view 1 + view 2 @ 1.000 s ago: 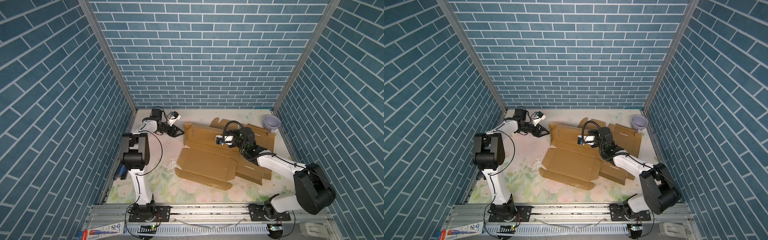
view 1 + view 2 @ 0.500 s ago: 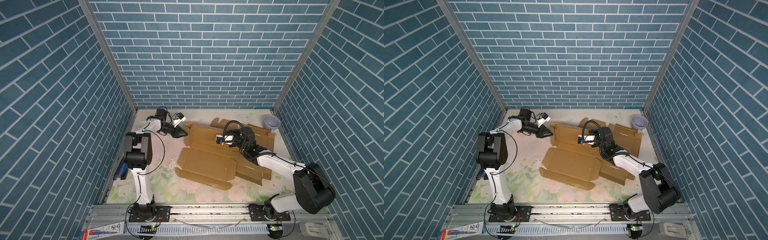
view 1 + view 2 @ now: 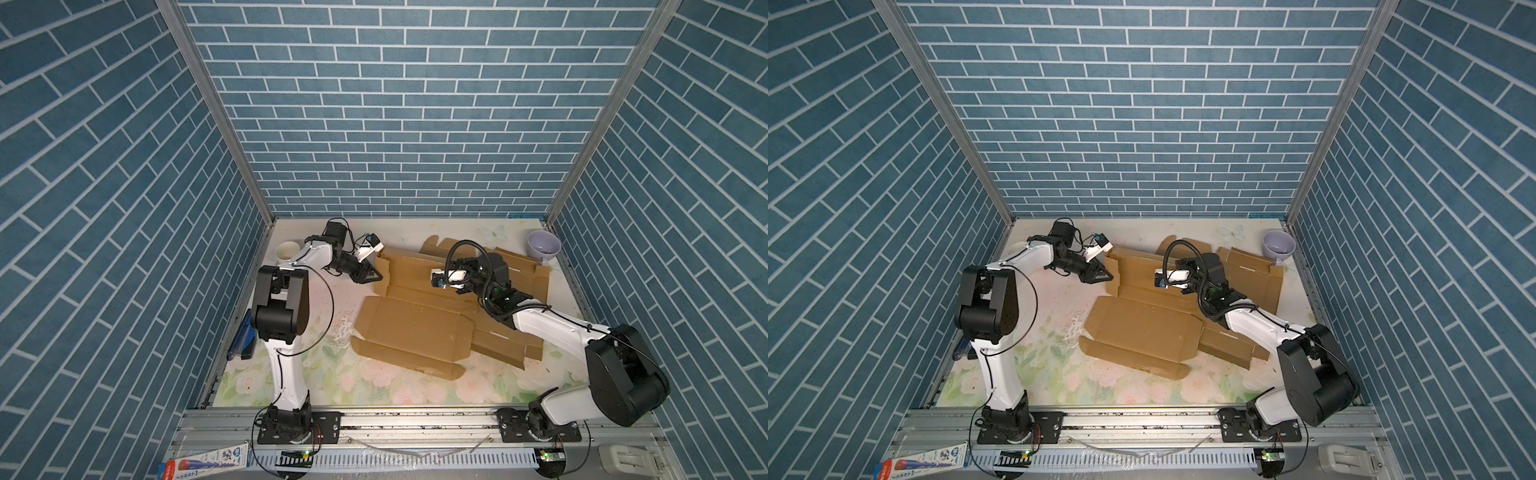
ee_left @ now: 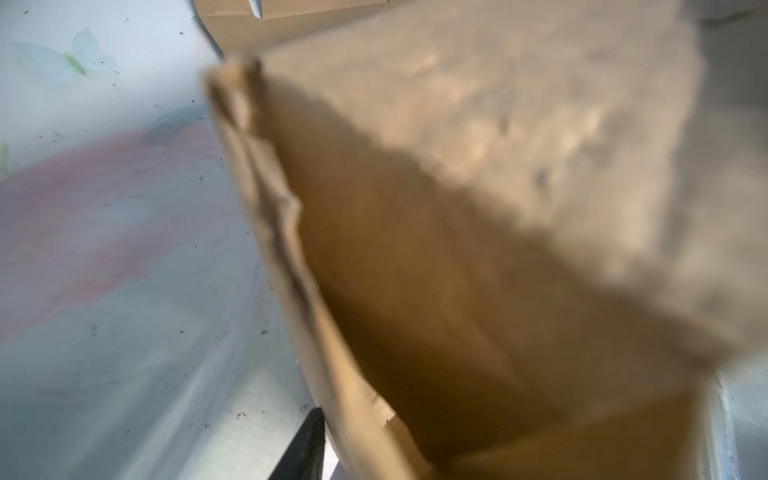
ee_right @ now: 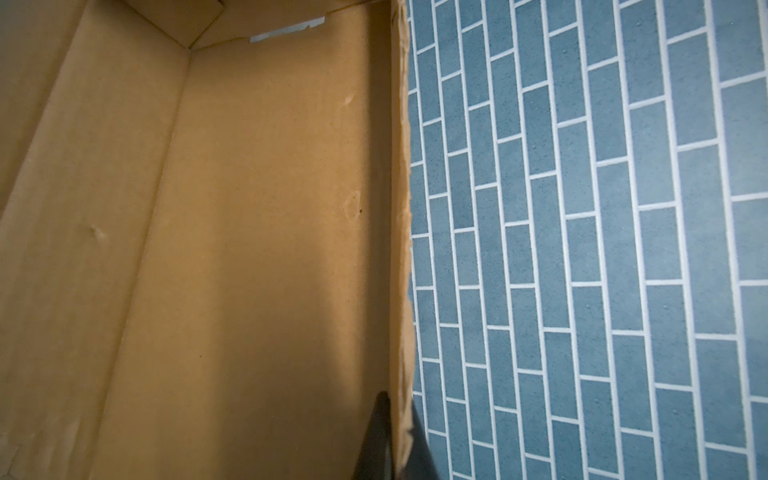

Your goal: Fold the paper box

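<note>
Reaching in over the last second, my left gripper (image 3: 372, 275) has moved a little rightward and to the front at the raised flap (image 3: 384, 266) of the paper box (image 3: 415, 328), which lies mid-bench toward the rear right. Jaws partly closed and touching the flap; can't tell if they grip it. My right gripper (image 5: 397, 415) stays pinched tight on an upright box wall edge.
</note>
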Tool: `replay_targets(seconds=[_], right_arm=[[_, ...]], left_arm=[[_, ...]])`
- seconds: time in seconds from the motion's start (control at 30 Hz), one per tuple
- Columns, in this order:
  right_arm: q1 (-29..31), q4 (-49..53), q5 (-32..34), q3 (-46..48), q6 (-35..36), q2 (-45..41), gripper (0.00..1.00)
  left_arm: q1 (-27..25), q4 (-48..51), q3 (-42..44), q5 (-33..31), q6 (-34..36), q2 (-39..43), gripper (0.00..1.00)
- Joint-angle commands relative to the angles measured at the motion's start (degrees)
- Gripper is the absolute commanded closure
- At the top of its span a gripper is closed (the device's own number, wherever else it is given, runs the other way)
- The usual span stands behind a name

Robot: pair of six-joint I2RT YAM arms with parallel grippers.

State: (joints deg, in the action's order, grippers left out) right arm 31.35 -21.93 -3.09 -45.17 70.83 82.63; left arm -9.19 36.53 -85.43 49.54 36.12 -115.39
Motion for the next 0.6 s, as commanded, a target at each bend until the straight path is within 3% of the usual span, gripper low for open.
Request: replay_targets(seconds=[0.0, 0.13, 0.33, 0.5, 0.57], right_arm=[[0.46, -0.84, -1.47, -2.47, 1.62, 0.78, 1.0], [0.73, 0.32, -1.16, -2.82, 1.43, 0.38, 1.0], [0.73, 1.61, -0.81, -2.82, 1.33, -0.36, 1.0], [0.73, 1.6, -0.51, -2.91, 1.33, -0.28, 1.0], [0.74, 1.62, -0.53, -2.98, 1.33, -0.28, 1.0]], left_arm=[[-1.37, -5.95, 1.83, -3.01, -3.35, 3.05, 0.61], [-2.08, -16.75, 7.03, -5.84, -9.88, 5.97, 0.53], [-2.32, -24.29, 12.27, -10.35, -15.34, 9.33, 0.52], [-2.56, -31.37, 17.83, -6.87, -21.19, 12.33, 0.52], [-2.95, -31.72, 18.58, -6.27, -21.75, 12.78, 0.57]])
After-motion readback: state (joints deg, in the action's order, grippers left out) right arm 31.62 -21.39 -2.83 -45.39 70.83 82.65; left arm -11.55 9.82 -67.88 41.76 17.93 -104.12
